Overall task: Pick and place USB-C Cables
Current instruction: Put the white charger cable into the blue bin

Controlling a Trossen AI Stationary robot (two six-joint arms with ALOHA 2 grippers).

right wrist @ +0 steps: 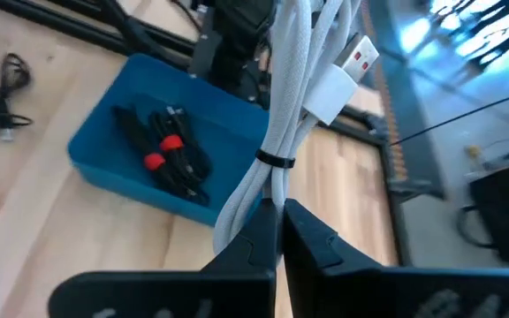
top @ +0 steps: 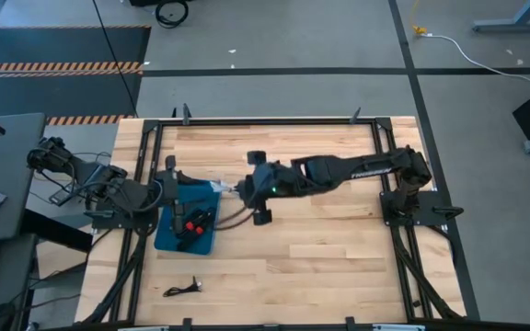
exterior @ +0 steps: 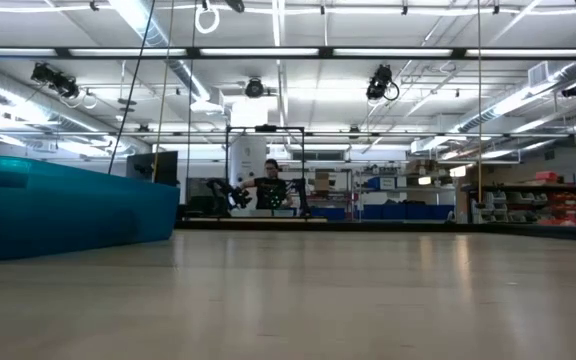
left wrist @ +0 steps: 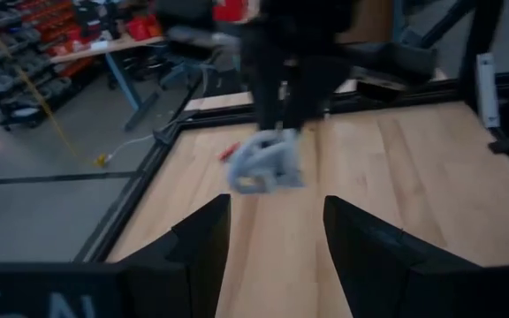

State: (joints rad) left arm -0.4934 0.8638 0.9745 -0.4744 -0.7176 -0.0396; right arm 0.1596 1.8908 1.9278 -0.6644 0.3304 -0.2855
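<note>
My right gripper [top: 235, 189] reaches in from the table's right and is shut on a white, braided USB-C cable bundle [right wrist: 292, 97], tied with a black band. The bundle shows at the far right corner of a blue bin [top: 186, 232] in the high view, and again as the white bundle [left wrist: 263, 164] in the left wrist view. Black cables with red parts [right wrist: 163, 152] lie on the bin's floor. One more black cable [top: 183, 289] lies on the wood near the table's near edge. My left gripper [left wrist: 277, 247] is open, beside the bin's far left corner, facing the bundle. My right gripper pinches the white bundle between its two fingers [right wrist: 306, 237] at one looped end [right wrist: 270, 196]. It comes slanting down from the table's right. The bundle runs on past the fingertips, lifted clear of the table and bin, with its white plug [right wrist: 336, 88] at the free end.
Black frame rails [top: 247, 122] run round the wooden table top. The bin's blue wall [exterior: 58, 205] fills the left of the low view. Bare wood [top: 320, 257] lies to the bin's right. The floor holds a long white cord with a yellow end [left wrist: 100, 159].
</note>
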